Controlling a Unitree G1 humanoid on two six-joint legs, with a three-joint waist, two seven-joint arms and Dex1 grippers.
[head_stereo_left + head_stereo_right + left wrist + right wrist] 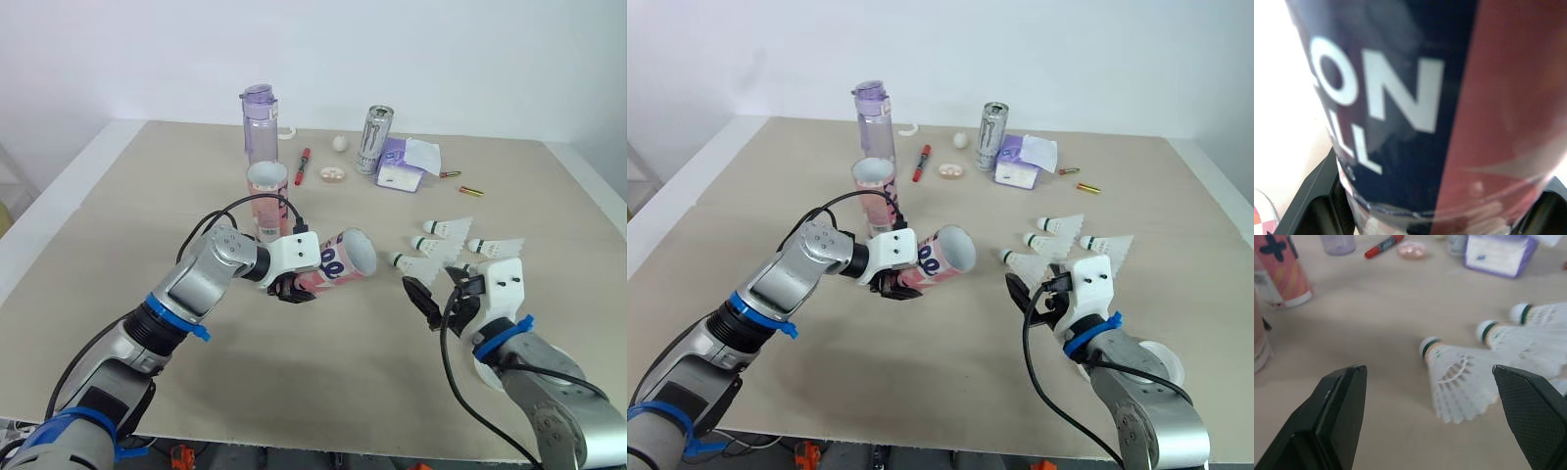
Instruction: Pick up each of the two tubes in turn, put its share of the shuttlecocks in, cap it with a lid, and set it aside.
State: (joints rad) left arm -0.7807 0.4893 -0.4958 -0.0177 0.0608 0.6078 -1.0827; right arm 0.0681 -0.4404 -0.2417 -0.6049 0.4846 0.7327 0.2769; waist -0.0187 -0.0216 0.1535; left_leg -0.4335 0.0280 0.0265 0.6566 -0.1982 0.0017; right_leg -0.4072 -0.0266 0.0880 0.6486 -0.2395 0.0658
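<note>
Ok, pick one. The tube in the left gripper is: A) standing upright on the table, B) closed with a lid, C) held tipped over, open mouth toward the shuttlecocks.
C: the left gripper holds the tube tipped over, its uncapped mouth facing the shuttlecocks.

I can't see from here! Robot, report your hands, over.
Left gripper shut on tube, tipped sideways, mouth open. Right gripper open, just short of nearest shuttlecock. Second tube stands behind, not blocking.
</note>
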